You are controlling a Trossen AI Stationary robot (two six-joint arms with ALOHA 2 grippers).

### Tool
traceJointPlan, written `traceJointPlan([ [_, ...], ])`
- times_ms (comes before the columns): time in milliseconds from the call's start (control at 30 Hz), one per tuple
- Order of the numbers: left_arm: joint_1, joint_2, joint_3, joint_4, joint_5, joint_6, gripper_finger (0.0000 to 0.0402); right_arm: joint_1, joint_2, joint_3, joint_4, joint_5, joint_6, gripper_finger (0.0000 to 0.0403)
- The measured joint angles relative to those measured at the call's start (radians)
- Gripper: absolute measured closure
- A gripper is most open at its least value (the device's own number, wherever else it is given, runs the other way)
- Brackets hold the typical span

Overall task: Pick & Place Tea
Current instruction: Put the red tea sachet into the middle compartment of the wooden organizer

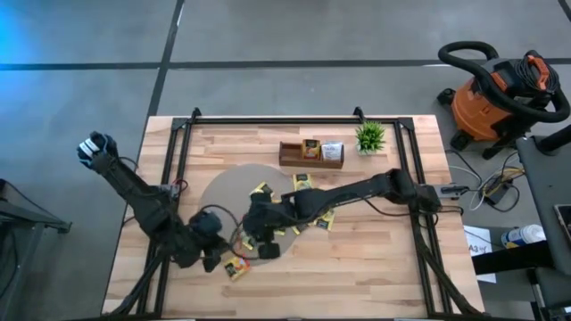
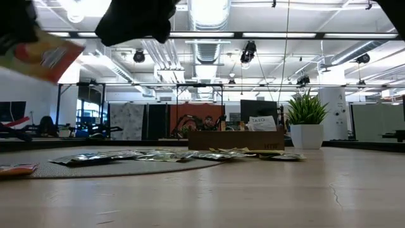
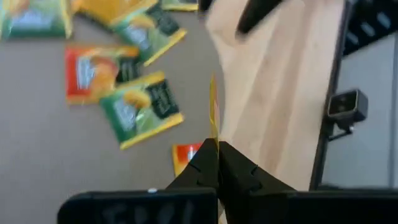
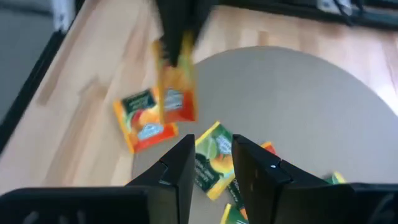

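Spanning wood table (image 1: pixel 375 259), grey round mat (image 1: pixel 223 192), sachets (image 1: pixel 314 207) scattered, workshop bkgd.

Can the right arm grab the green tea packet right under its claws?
Probably yes. The right gripper hangs part open well above the green sachet on the grey mat, with nothing between them. The left gripper holds an orange sachet off to the side.

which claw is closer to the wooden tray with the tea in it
Right. The right claw sits mid-table over the grey mat, in front of the wooden tray. The left claw is farther toward the table's front edge.
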Motion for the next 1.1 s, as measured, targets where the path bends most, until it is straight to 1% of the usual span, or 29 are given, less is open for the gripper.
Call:
traceJointPlan([
  [100,0.072,0.037,0.066,-0.050,0.027,0.129,0.0401,0.013,0.000,0.015,0.000,-0.001,-0.030,0.0292],
  [200,0.126,0.084,0.117,-0.108,0.056,0.223,0.0401,0.016,0.000,0.032,0.001,0.004,-0.005,0.0283],
  [333,0.144,0.142,0.171,-0.108,0.086,0.354,0.0401,0.019,0.000,0.037,-0.011,0.024,0.014,0.0270],
  [433,0.144,0.170,0.205,-0.106,0.080,0.389,0.0401,0.021,0.000,0.038,-0.017,0.022,0.027,0.0262],
  [667,0.145,0.184,0.235,-0.104,0.006,0.396,0.0401,0.028,0.000,0.032,-0.021,0.021,0.073,0.0256],
  [733,0.145,0.184,0.239,-0.102,0.000,0.401,0.0401,0.028,0.001,0.029,-0.022,0.021,0.094,0.0263],
  [833,0.145,0.184,0.246,-0.105,-0.009,0.403,0.0401,0.027,0.003,0.028,-0.029,0.021,0.105,0.0285],
  [967,0.145,0.184,0.247,-0.099,-0.008,0.400,0.0401,0.028,0.003,0.028,-0.047,0.021,0.108,0.0334],
  [1100,0.145,0.184,0.247,-0.099,-0.008,0.355,0.0396,0.027,0.003,0.028,-0.065,0.022,0.107,0.0385],
])
